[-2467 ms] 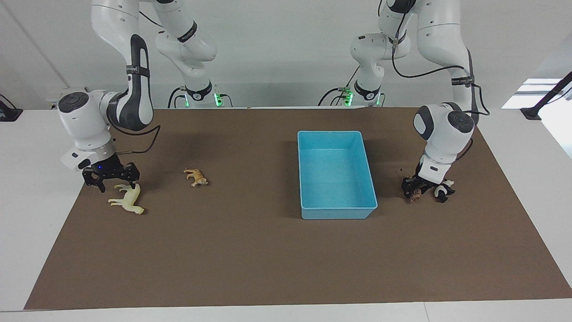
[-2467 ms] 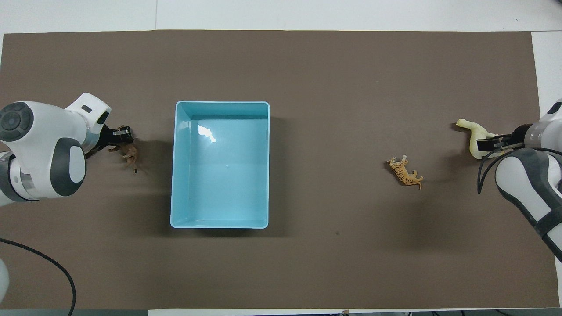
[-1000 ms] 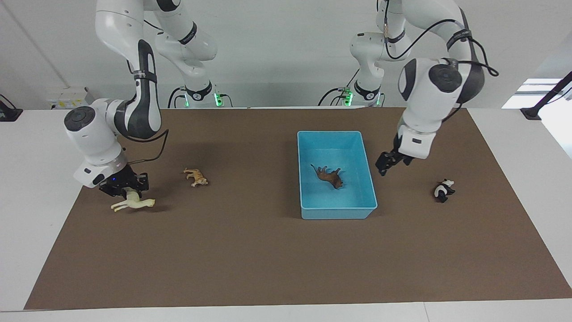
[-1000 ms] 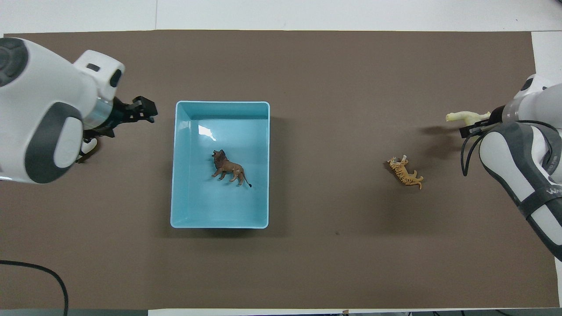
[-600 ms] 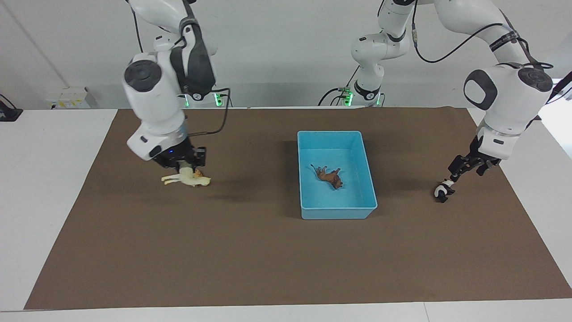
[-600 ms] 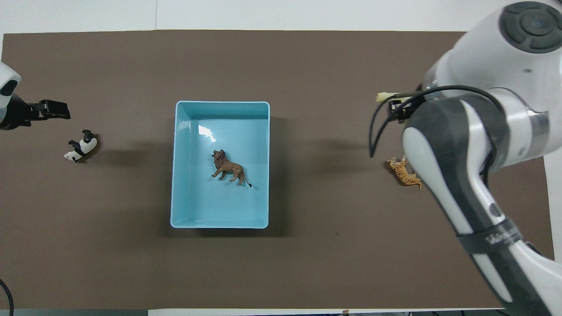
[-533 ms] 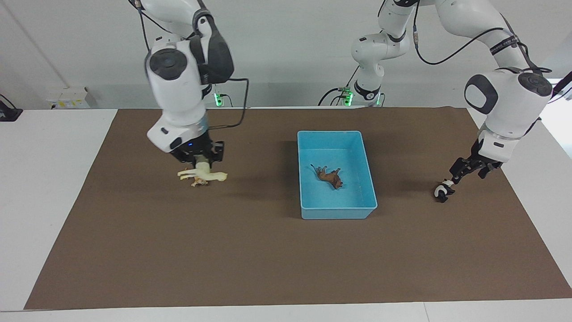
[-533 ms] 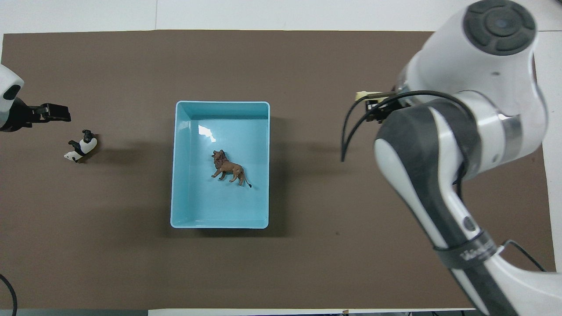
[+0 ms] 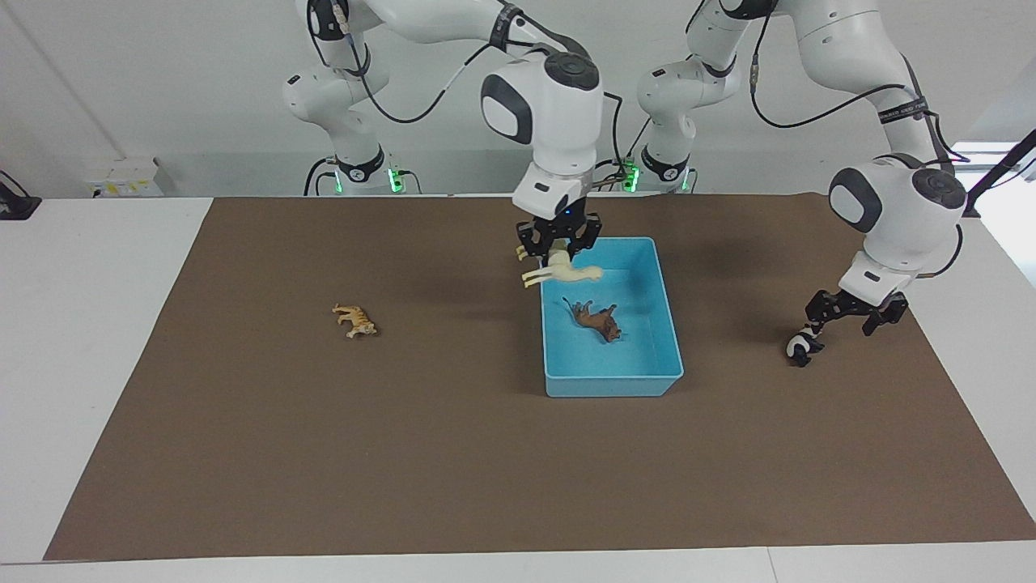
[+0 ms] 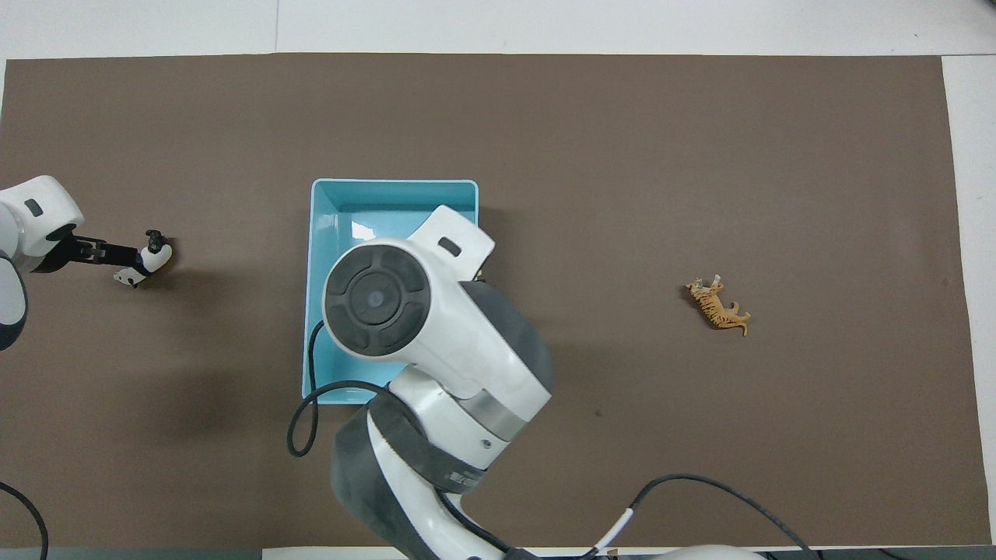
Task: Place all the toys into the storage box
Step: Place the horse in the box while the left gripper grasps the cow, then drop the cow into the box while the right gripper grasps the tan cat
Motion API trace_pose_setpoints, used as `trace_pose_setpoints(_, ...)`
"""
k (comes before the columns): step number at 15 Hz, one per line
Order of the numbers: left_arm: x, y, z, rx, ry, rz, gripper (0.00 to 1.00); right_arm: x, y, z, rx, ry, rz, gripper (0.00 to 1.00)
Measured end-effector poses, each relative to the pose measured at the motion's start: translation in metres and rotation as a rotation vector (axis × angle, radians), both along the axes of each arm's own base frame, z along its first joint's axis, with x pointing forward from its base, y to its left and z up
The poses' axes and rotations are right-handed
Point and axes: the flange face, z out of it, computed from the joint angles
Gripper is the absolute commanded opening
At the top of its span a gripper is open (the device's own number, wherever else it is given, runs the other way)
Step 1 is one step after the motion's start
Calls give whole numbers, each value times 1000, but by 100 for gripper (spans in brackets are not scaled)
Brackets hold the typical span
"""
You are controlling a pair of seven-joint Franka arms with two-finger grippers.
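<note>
My right gripper (image 9: 558, 248) is shut on the cream-white horse (image 9: 560, 273) and holds it in the air over the edge of the light-blue storage box (image 9: 612, 382) toward the right arm's end. The brown animal (image 9: 597, 318) lies in the box. In the overhead view the right arm hides the horse, the brown animal and much of the box (image 10: 389, 187). The orange tiger (image 9: 354, 321) (image 10: 717, 306) lies on the mat toward the right arm's end. My left gripper (image 9: 850, 314) (image 10: 124, 253) is open, low over the black-and-white panda (image 9: 797, 348) (image 10: 158, 257).
A brown mat (image 9: 405, 453) covers the table, with white table surface (image 9: 81, 324) around it. Cables hang from both arms.
My right gripper has carried the horse from beside the tiger to over the box's edge. My left gripper has come up a little, near the panda.
</note>
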Motion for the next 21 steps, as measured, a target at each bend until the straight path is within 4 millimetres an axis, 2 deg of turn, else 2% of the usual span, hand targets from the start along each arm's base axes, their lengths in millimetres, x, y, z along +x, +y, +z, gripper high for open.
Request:
trace_pose_setpoints(1,-1,-4,-7,0,15,-34,100,-5,20,-24,12,-11,4,0)
trace_pose_setpoints(2,-1,-6,-14,-1,28,-64,100,-6,32,-47,15,-13,5,74)
trace_pose_setpoints(3,-2,-8,-21,-2,43,-91,100,-5,36,-64,10,-8,2,100)
trace_pose_setpoints(4,-4,-9,-28,-3,56,-110,100,-2,35,-73,2,-4,-3,100)
trace_pose_setpoints(5,-5,-9,-35,-5,65,-123,100,1,33,-73,1,-4,-11,100)
trace_pose_setpoints(8,-5,-9,-51,-8,73,-134,100,0,28,-61,-33,29,-73,100)
trace_pose_setpoints(9,-7,-10,-56,-10,80,-136,88,2,24,-55,-44,36,-93,100)
trace_pose_setpoints(10,-9,-10,-59,-12,87,-136,56,10,16,-45,-46,30,-116,100)
trace_pose_setpoints(11,-10,-10,-62,-13,92,-136,22,25,-1,-32,-45,15,-152,100)
trace_pose_setpoints(12,-10,-11,-61,-14,95,-137,0,45,-27,-18,-45,6,-192,100)
trace_pose_setpoints(14,-10,-9,-58,-13,97,-133,0,85,-98,11,-63,16,-215,100)
trace_pose_setpoints(16,-9,-7,-53,-16,110,-110,0,120,-178,31,-88,46,-169,100)
trace_pose_setpoints(17,-7,-7,-49,-18,114,-81,0,131,-214,33,-102,67,-118,100)
trace_pose_setpoints(19,4,-19,-30,-24,129,-6,0,143,-271,18,-121,113,-3,100)
trace_pose_setpoints(20,12,-37,-13,-25,141,42,0,144,-291,6,-122,119,60,100)
trace_pose_setpoints(21,20,-65,11,-24,154,100,0,140,-304,-8,-119,115,119,100)
